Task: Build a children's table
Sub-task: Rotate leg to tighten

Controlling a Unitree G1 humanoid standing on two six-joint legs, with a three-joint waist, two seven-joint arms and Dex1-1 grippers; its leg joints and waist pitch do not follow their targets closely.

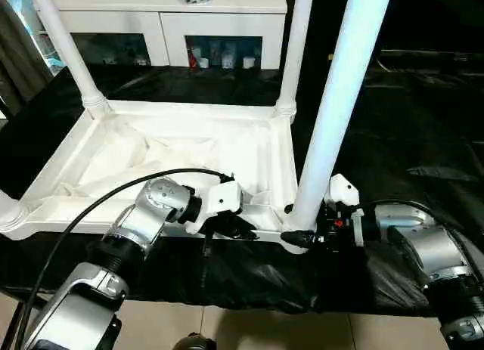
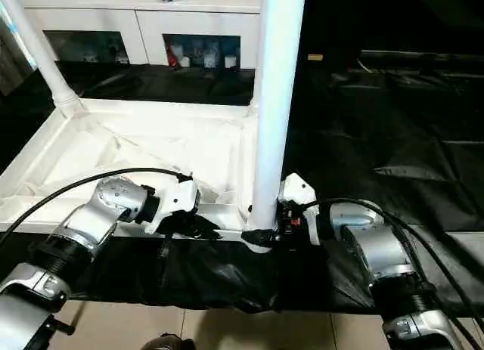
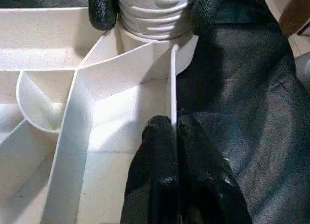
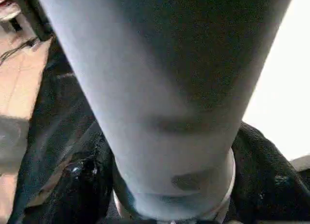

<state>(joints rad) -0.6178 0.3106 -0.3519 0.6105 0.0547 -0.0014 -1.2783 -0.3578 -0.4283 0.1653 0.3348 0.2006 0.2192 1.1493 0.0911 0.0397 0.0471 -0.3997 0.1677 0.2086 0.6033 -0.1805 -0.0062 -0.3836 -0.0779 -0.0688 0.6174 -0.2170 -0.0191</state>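
The left gripper is pinching the thin near rim of the upturned white tabletop between its closed black fingers, just beside the near right corner socket. The right gripper is reaching in from the right, its two black fingers standing on either side of the ribbed base of the nearest leg, right where the leg is entering that socket; whether they are pressing on the leg cannot be told. That leg is standing upright, leaning slightly. The tabletop is lying underside up on the black-covered work table, ribs showing. Two more legs are rising from the far corner sockets. A white cabinet with glass doors is standing behind.
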